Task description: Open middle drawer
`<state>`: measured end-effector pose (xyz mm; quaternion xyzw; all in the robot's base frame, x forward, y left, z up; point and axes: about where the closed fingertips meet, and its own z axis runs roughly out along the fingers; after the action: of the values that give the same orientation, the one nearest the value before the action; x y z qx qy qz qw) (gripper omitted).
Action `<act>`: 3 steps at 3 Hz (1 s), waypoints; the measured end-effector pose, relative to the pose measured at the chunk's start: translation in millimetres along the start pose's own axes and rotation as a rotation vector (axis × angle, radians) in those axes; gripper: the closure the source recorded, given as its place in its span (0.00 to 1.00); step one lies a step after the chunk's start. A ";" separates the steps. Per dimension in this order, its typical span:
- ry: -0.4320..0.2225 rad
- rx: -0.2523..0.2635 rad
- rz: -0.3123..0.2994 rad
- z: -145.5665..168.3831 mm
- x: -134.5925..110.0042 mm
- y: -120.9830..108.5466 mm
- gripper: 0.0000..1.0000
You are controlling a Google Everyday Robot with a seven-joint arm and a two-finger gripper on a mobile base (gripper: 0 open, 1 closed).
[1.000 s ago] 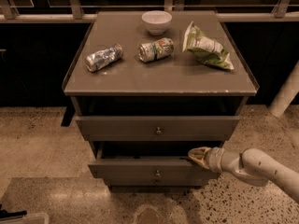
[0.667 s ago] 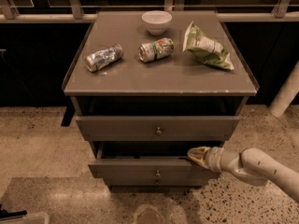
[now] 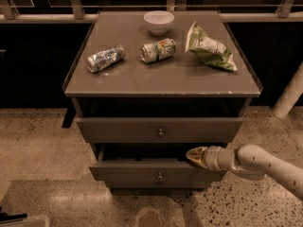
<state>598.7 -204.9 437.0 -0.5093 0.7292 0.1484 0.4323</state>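
Two grey-brown drawer fronts show on the cabinet, each with a small round knob. The lower one is the middle drawer [image 3: 142, 170]. It stands pulled out a little past the drawer above, with a dark gap over its top edge, and its knob [image 3: 159, 176] is at centre. My gripper [image 3: 196, 155] comes in from the lower right on a white arm. Its tan tip rests at the right part of this drawer's top edge, inside the gap. The upper drawer [image 3: 118, 129] with its knob [image 3: 161, 132] sits just above. Any drawer below is mostly hidden.
On the cabinet top [image 3: 161, 79] lie a white bowl [image 3: 158, 21], a crushed silver can [image 3: 105, 58], a green-labelled can [image 3: 157, 50] and a green chip bag [image 3: 208, 47]. A railing runs behind. A white post [image 3: 291, 96] stands at right. The floor is speckled terrazzo.
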 end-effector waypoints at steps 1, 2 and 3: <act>0.041 -0.015 0.001 -0.3 10.5 4.0 1.00; 0.041 -0.019 0.013 -2.6 10.1 8.2 1.00; 0.032 -0.011 0.048 -10.8 11.6 17.7 1.00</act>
<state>576.8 -211.4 430.2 -0.4963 0.7472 0.1546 0.4142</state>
